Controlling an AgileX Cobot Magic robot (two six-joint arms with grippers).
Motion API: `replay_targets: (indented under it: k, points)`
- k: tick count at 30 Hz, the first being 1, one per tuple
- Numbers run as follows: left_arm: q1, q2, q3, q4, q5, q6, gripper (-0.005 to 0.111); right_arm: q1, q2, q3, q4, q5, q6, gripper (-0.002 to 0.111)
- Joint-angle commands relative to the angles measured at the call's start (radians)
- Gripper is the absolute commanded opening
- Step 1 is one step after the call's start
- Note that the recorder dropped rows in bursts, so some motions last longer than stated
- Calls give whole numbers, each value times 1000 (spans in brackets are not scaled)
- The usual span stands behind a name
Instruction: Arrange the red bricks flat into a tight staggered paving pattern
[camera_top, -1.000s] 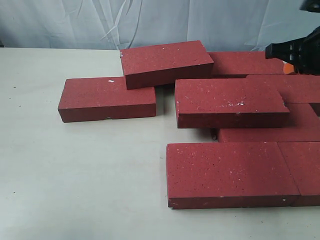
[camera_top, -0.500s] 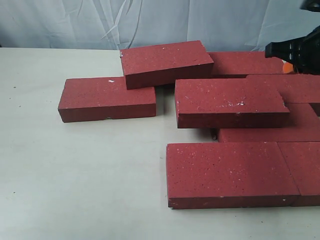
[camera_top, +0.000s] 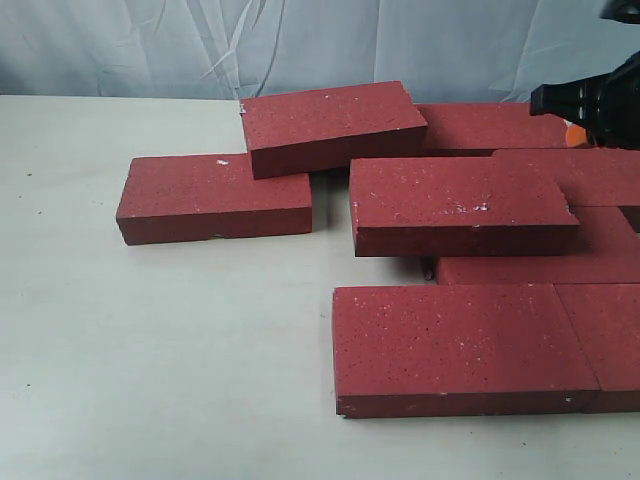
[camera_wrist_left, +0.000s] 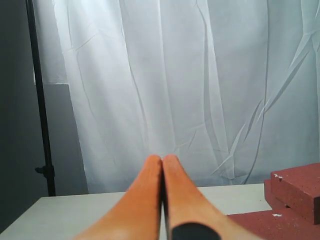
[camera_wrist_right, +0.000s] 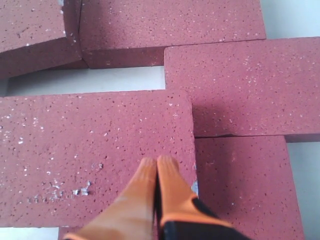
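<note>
Several dark-red bricks lie on the white table (camera_top: 150, 350). One brick (camera_top: 215, 195) lies alone at the left, and another (camera_top: 330, 122) leans tilted on its far end. A middle brick (camera_top: 460, 200) rests raised on others, with flat bricks (camera_top: 460, 345) in front of it. My right gripper (camera_wrist_right: 157, 161) is shut and empty, its orange fingertips hovering over the corner of the white-scuffed brick (camera_wrist_right: 95, 150). Its black arm (camera_top: 600, 100) enters at the top right. My left gripper (camera_wrist_left: 162, 159) is shut and empty, held up toward the curtain, with bricks (camera_wrist_left: 295, 187) off to its side.
A pale blue-white curtain (camera_top: 300, 45) hangs behind the table. A dark stand pole (camera_wrist_left: 40, 100) rises beside the curtain. Bare tabletop stretches to the left and front left of the bricks.
</note>
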Motion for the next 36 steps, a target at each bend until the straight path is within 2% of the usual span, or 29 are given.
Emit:
replay_targets:
  k: [1, 10, 15, 18, 22, 25, 26, 30, 36]
  points:
    - [4, -4, 5, 0, -16, -7, 0, -4, 0, -3, -2, -12, -3, -1]
    - [4, -4, -4, -12, -26, -7, 0, -4, 0, -3, -2, -12, -3, -1]
    - [4, 50, -165, 76, -20, 13, 0, -4, 0, -3, 6, -10, -3, -1]
    - [4, 81, -199, 76, -119, 13, 0, -4, 0, -3, 6, -10, -3, -1]
    - [4, 81, -199, 76, -140, 11, 0, -4, 0, -3, 6, -10, -3, -1]
    - [4, 85, -199, 76, -265, 4, 0, -4, 0, -3, 6, -10, -3, -1]
    - [4, 101, -199, 76, -312, 4, 0, -4, 0, -3, 9, -12, -3, -1]
    - [4, 196, -238, 74, -318, 1, 0, -4, 0, -3, 13, -12, -3, -1]
    - [4, 430, -309, 74, -363, -34, 0, -4, 0, -3, 16, -12, -3, -1]
